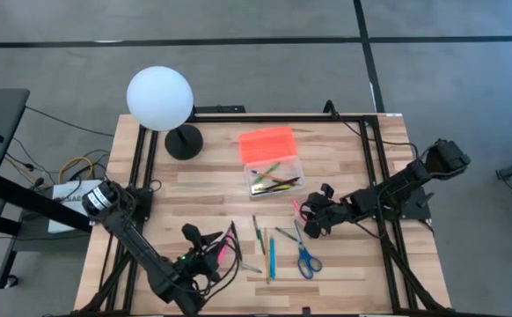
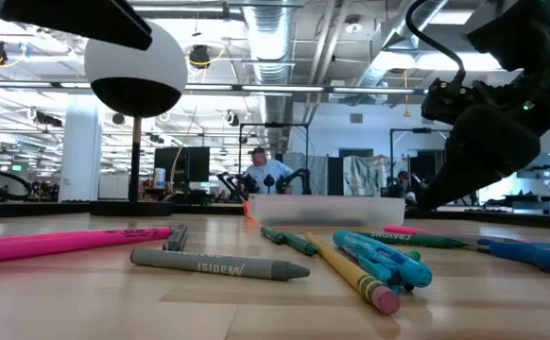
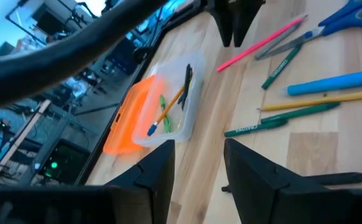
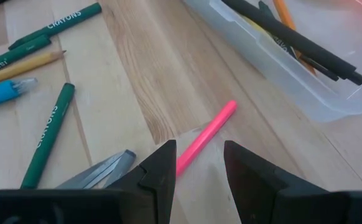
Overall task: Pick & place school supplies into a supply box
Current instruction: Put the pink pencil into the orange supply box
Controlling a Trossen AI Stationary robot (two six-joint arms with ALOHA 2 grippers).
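The left gripper (image 1: pixel 201 236) is held well up near the front edge of the table (image 1: pixel 362 273), its jaws apart with nothing between them. Just beside these jaws, toward the middle of the table, lies a long pink marker (image 1: pixel 230 247). It looks light and stiff, a smooth round barrel that I think can roll or slip, so the middle of its length seems the best place to pinch it.

More to the right, the loose school supplies (image 1: pixel 278 251) are spread on the wood: green crayons (image 3: pixel 287 58), a yellow pencil (image 3: pixel 321 100), a blue marker (image 3: pixel 333 83) and the blue-handled scissors (image 1: pixel 306 258). All are thin and lie flat, so the fingers must come down nearly touching the table. The scissors look heavier, and I would take them near the pivot.

Behind them stands the supply box (image 1: pixel 274 167), clear, with its orange lid (image 1: pixel 267 143) folded open; some pens lie already inside.

The right gripper (image 1: pixel 312 214) also has its jaws apart and empty. A short pink pencil (image 4: pixel 206 137) lies directly ahead of them, in line with the gap, and the box is just beyond it.

The table is pale wooden planks, smooth, with a black frame. A white globe lamp (image 1: pixel 160 99) stands at the far left corner. The room behind is a large workshop with ceiling pipes, and a person (image 2: pixel 259 170) sits far off.
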